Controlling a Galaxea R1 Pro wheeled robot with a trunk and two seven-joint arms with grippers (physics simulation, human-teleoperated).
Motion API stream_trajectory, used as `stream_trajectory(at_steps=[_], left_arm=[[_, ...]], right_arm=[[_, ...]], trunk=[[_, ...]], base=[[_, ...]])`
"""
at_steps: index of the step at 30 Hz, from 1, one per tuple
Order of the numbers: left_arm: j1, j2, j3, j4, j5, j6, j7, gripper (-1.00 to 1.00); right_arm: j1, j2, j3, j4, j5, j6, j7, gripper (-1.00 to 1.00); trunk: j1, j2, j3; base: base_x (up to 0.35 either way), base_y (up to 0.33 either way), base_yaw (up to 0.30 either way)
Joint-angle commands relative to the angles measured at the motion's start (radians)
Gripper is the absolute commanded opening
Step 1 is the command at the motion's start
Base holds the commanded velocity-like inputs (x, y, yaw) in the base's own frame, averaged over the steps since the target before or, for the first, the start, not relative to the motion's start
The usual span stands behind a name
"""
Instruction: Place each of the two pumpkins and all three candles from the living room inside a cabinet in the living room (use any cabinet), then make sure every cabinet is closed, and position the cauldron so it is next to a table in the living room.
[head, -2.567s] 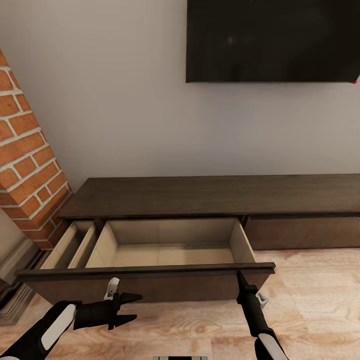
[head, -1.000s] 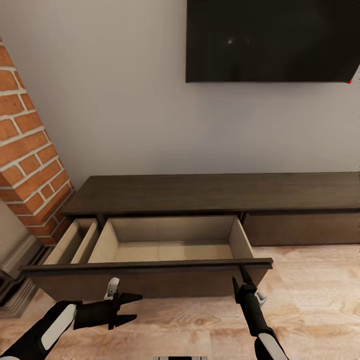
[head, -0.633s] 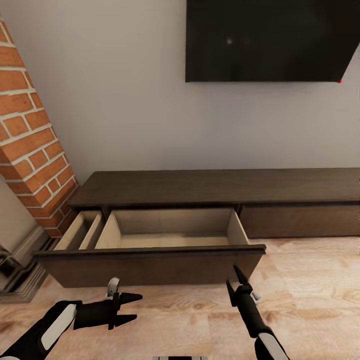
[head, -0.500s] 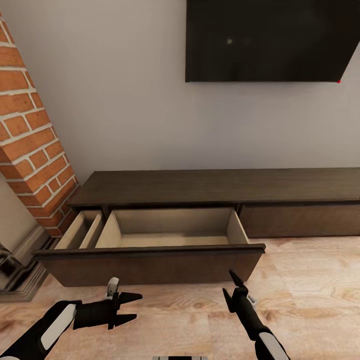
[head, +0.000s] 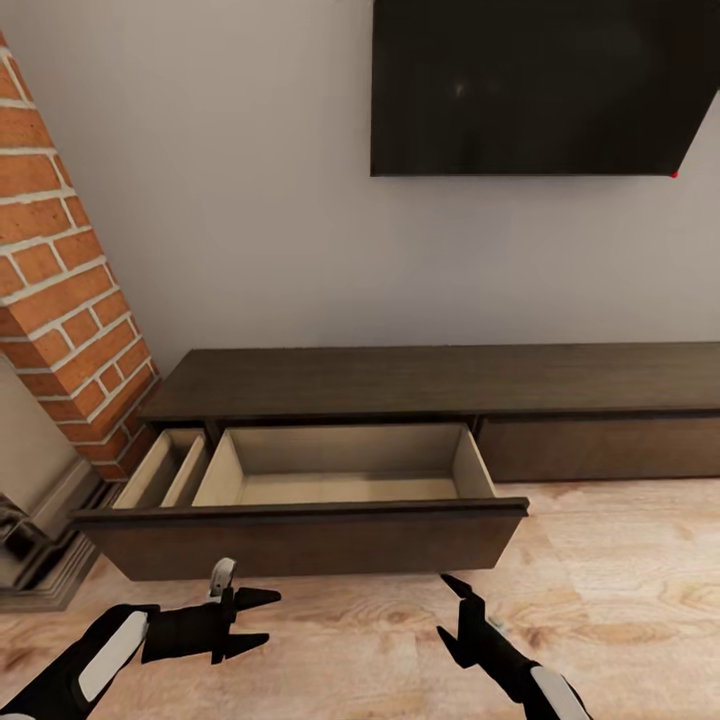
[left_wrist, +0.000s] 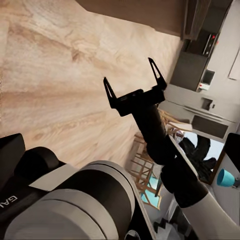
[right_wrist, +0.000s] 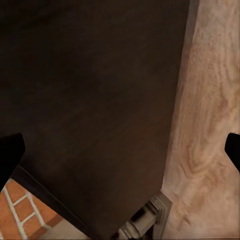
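Facing the cabinet (head: 420, 385) at frame centre, its big drawer (head: 330, 480) open and bare, we hold both the left tool (head: 262, 620) and right tool (head: 450, 605) wide and unladen, so fetching pumpkins and candles seems next.

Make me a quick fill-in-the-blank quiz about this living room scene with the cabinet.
1. The cabinet has its wide drawer pulled ____.
2. The inside of that drawer holds ____.
3. The column left of the cabinet is made of ____.
4. The right tool has its fingers spread ____.

Missing words: open; nothing; brick; open
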Motion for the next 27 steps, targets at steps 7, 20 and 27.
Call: stream_trajectory(at_steps=[7,20,27], left_arm=[[-0.001,0.001,0.0,0.021,0.0,0.001,0.0,1.0],[-0.001,-0.001,-0.005,0.022,0.0,-0.001,0.001,1.0],[-0.001,-0.002,-0.006,0.022,-0.001,-0.001,0.002,1.0]], right_arm=[[0.027,-0.012,0.001,0.0,0.001,0.014,0.006,1.0],[0.067,-0.069,0.001,0.008,-0.001,0.014,0.008,1.0],[0.067,-0.07,0.012,0.011,0.002,0.009,0.005,1.0]], trunk=[[-0.027,0.049,0.022],[-0.077,0.14,0.063],[-0.104,0.189,0.085]], base=[[0.0,0.0,0.0],[0.0,0.0,0.0],[0.0,0.0,0.0]])
